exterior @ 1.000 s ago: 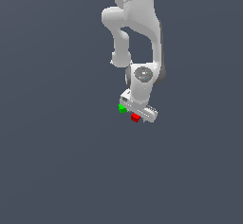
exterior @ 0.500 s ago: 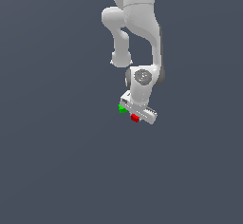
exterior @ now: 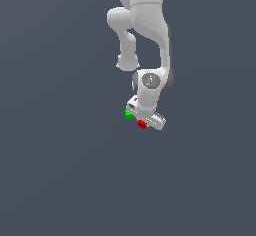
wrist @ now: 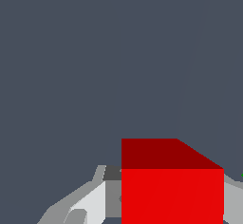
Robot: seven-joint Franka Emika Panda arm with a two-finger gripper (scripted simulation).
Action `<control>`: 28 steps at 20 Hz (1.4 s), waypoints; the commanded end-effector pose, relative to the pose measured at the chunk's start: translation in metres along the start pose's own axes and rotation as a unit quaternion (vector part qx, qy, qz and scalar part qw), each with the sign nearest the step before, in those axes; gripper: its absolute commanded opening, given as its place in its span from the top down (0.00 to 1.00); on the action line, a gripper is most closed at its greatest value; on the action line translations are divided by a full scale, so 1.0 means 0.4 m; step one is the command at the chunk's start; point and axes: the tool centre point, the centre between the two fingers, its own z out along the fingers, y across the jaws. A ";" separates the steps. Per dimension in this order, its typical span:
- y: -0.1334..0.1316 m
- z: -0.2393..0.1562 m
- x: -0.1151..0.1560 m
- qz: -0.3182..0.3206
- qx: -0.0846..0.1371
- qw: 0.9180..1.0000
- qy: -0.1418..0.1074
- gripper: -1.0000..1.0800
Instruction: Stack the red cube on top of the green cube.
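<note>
Red cube [exterior: 142,124] sits low under the white hand [exterior: 146,121], at its lower edge in the exterior view. In the wrist view the red cube [wrist: 172,185] fills the near field, with grey finger parts [wrist: 90,200] flanking it on both sides. It looks seated between the fingers; judged as pinched, though actual pad contact is not visible.

Green cube [exterior: 129,114] lies just beside the red cube, toward the exterior view's left and slightly higher in that picture. The 2 cubes appear close but apart. In the wrist view only a sliver of green shows at the frame's edge.

Table [exterior: 60,170] is a flat dark grey field; whether the red cube rests on it or is lifted clear cannot be told.

Relation that matters: the green cube is the target, offset to the exterior view's left of the hand. Judgement: the red cube must go up, then across that short gap, then down squarely on the green cube. Both are tiny, so a small misalignment could tip the stack.
</note>
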 end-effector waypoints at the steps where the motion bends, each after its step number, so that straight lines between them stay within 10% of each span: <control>1: -0.001 -0.012 0.000 0.000 0.000 1.000 0.000 1.00; 28: 0.018 -0.224 -0.001 0.000 0.001 1.000 0.001 1.00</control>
